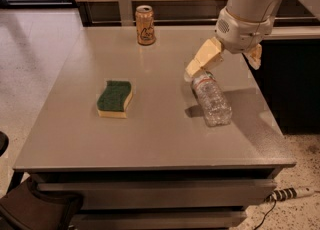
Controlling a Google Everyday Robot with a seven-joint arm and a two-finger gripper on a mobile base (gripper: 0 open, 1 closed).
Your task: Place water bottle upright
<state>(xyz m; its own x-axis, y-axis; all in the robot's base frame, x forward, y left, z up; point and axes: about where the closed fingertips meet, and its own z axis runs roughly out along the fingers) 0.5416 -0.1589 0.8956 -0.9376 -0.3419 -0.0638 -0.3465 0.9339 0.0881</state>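
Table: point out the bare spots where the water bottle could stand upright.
The widest bare patch is the middle strip between the sponge and the lying water bottle, running back toward the can. The table is also bare along its front edge. The right side is crowded: the gripper hovers at the bottle's cap end.

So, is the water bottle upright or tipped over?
Tipped: the water bottle lies on its side on the table, cap end under the hand hovering above.

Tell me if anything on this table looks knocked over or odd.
Yes: the clear ribbed plastic water bottle lies on its side on the right of the grey table, its neck end by the open pincer. The orange-tan can stands upright.
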